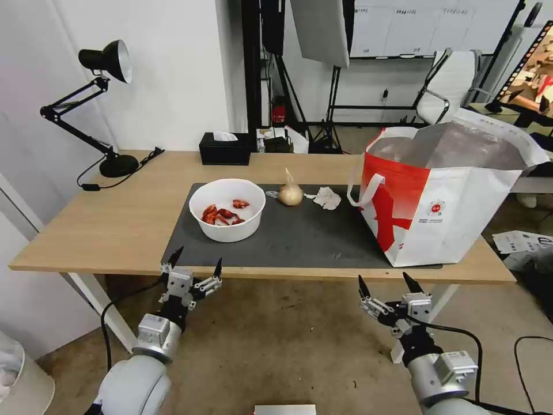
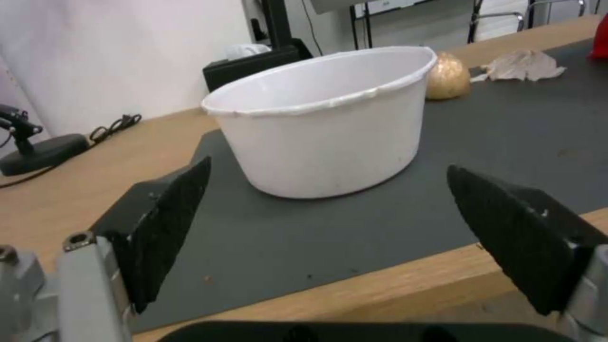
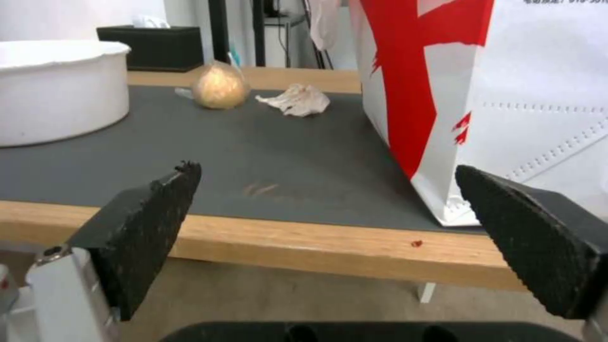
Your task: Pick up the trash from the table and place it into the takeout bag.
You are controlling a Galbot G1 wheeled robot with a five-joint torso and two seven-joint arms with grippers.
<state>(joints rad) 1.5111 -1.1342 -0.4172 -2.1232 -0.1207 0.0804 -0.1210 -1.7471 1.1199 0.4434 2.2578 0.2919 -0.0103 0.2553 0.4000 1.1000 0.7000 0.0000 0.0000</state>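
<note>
Near the table (image 1: 86, 230) edge, the left gripper (image 1: 196, 262) waits wide open, empty, facing the bowl (image 1: 227, 208) to grab it, while the right gripper (image 1: 389, 283) hangs open too.

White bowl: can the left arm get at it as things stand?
Probably yes. The left tool hangs open just off the table edge, facing the white bowl, with bare grey mat between. The knotted bag and tissue lie beyond it.
</note>
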